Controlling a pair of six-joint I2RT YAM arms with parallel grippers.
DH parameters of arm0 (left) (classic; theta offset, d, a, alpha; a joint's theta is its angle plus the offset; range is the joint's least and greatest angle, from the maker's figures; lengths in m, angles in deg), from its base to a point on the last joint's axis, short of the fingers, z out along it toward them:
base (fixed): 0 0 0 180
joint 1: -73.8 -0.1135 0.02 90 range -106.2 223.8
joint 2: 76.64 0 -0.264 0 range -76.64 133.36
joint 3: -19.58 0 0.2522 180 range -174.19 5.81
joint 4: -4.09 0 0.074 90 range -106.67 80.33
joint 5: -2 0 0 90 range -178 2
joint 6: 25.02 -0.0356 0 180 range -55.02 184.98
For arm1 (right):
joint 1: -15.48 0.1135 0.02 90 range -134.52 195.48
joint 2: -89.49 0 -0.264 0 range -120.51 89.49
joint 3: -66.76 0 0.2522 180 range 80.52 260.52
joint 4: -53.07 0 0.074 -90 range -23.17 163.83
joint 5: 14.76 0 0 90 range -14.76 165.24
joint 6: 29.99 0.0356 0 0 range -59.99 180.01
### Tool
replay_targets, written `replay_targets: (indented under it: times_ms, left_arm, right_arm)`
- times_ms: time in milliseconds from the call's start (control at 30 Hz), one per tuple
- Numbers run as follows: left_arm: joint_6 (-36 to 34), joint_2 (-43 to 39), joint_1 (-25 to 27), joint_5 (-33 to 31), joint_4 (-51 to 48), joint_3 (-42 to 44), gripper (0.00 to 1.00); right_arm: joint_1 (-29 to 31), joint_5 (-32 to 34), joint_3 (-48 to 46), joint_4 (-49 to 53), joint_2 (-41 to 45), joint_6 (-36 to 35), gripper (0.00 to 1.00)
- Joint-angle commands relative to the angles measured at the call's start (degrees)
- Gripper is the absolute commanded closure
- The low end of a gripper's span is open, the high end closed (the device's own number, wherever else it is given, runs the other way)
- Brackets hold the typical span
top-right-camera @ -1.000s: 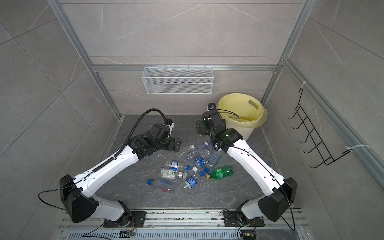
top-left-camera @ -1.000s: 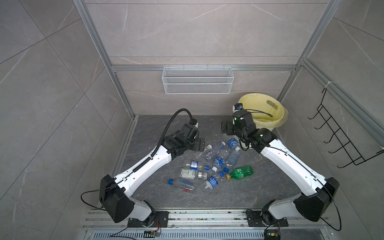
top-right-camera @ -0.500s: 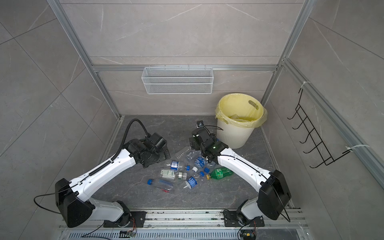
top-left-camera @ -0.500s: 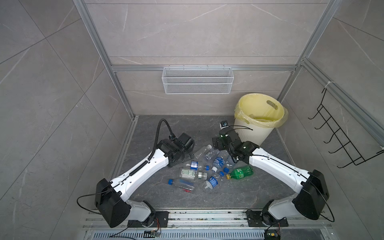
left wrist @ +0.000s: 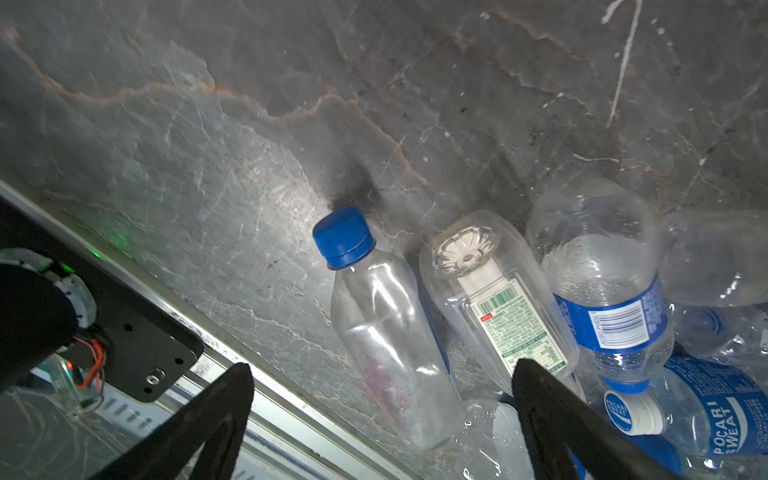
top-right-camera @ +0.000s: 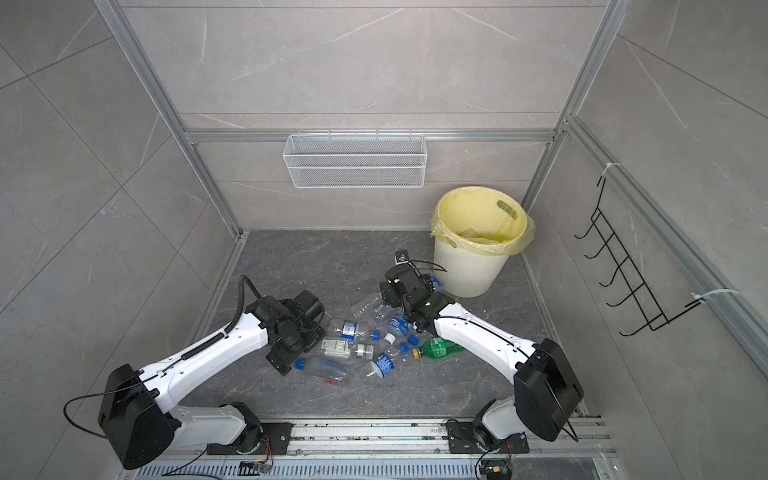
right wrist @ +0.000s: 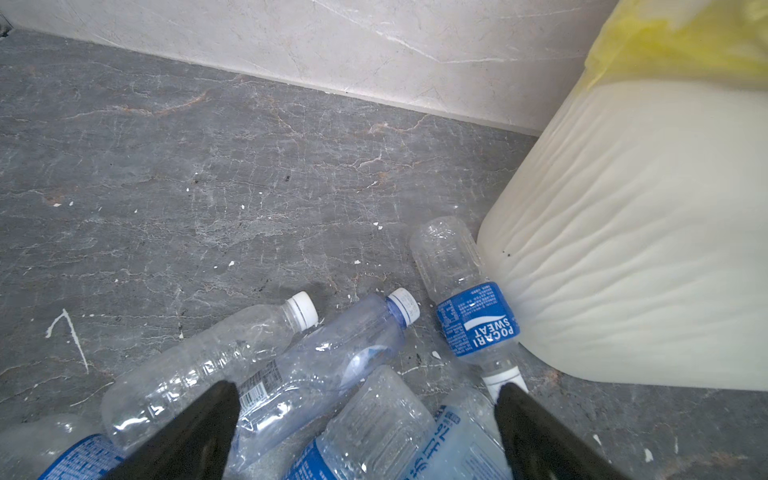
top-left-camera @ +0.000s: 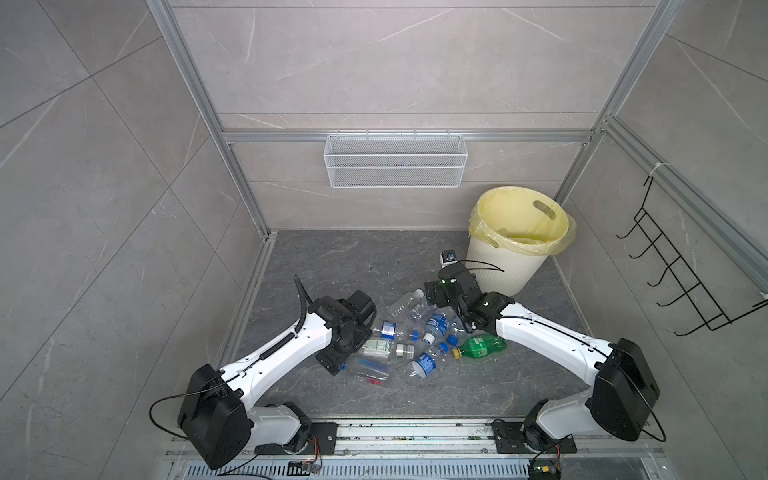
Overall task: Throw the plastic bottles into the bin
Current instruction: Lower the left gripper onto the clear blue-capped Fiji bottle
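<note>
Well in front of the bin (top-left-camera: pixel 498 270), the left gripper (left wrist: pixel 382 368) hangs with jaws spread above a blue-capped clear bottle (left wrist: pixel 386 332). The plastic bottles (top-left-camera: pixel 415 332) lie heaped on the floor (top-left-camera: pixel 353 257) beside the bin. Nearer the bin, the right gripper (right wrist: pixel 365 387) gapes over them. One labelled bottle (right wrist: pixel 465 307) touches the bin's wall. Its yellow liner (top-right-camera: pixel 525 237) holds faint pale shapes.

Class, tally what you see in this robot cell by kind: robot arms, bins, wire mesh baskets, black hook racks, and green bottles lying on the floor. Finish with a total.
Robot arms: 2
Bin: 1
Wire mesh basket: 1
Black hook rack: 1
Green bottle: 1
Total: 6
</note>
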Motion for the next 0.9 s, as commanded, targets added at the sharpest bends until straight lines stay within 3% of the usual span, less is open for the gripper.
replay_targets:
  times_ms: [0, 400, 867]
  left_arm:
    - [6.0, -1.1, -0.3, 4.1, 3.3, 1.6, 0.0]
    - [0.8, 2.7, 0.3, 10.3, 15.7, 5.2, 0.0]
    - [4.2, 0.9, 1.4, 11.3, 15.0, 8.5, 0.0]
  right_arm:
    - [0.2, 1.3, -0.9, -2.0, 1.1, 1.0, 0.0]
    - [0.1, 0.3, -1.9, -2.2, 1.7, 1.6, 0.0]
    - [0.2, 0.7, -2.4, -2.8, 2.2, 1.9, 0.0]
